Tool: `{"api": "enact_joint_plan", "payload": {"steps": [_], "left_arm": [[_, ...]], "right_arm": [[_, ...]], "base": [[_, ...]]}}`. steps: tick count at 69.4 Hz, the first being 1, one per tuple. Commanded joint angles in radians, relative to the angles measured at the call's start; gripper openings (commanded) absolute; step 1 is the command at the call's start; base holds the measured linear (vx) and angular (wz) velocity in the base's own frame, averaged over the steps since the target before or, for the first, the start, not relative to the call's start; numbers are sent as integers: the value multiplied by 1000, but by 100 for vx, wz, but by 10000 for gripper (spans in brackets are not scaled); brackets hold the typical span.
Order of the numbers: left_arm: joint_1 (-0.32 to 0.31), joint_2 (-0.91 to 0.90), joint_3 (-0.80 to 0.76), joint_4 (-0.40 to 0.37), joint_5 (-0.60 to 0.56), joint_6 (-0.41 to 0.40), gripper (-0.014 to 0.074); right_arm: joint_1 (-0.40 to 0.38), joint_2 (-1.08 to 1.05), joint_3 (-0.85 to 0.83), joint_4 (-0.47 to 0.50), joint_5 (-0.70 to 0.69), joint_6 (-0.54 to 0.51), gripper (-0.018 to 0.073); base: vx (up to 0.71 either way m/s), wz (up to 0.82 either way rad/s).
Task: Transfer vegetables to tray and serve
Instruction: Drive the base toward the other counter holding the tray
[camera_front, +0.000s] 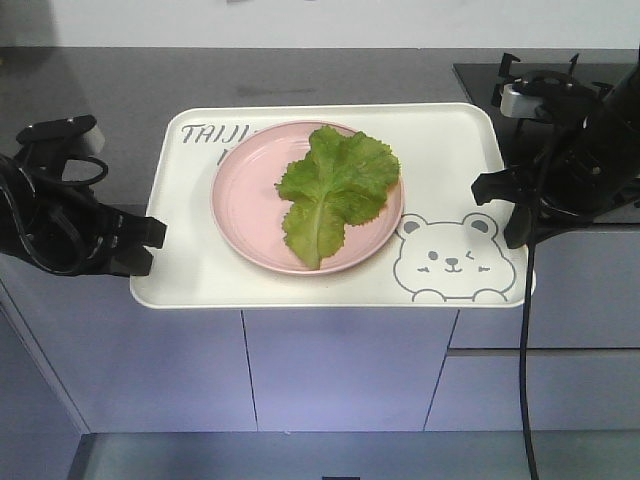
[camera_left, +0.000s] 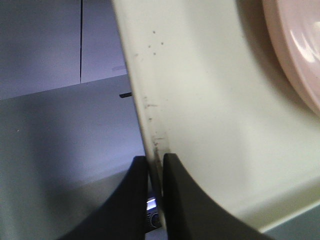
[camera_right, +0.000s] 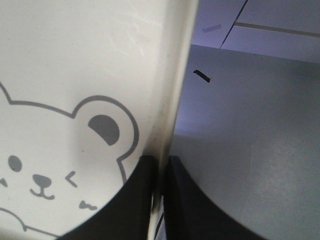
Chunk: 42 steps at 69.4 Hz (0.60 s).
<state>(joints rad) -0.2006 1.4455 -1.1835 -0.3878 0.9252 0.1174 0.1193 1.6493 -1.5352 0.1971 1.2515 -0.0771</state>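
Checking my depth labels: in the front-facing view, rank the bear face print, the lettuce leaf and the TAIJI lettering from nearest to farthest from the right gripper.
From the right gripper:
1. Bear face print, front right corner of the tray.
2. Lettuce leaf, on the pink plate, mid-tray.
3. TAIJI lettering, back left corner.

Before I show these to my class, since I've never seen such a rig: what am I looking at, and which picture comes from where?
It is a two-armed robot with a pincer-like gripper on each arm. The wide picture looks over the whole scene; the two close-ups come from cameras on the wrists. The left gripper and the right gripper each pinch an end rim of a cream tray printed with a winking bear. On the tray sits a round pink plate with one green lettuce leaf lying on it. The tray's front juts past the grey counter.
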Motion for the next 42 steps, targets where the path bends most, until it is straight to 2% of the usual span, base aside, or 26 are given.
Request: {"api": "enact_joint_plan", "payload": {"steps": [1,42], "left_arm": [[-14,-42,-30,-107,-39,28,-6],[-14,-42,-30,-107,-39,28,-6]], "right_arm": [[8,-50,-25,78,-42,-28,-6],[8,-50,-25,78,-42,-28,-6]], "base": [[12,6],[13,3]]}}
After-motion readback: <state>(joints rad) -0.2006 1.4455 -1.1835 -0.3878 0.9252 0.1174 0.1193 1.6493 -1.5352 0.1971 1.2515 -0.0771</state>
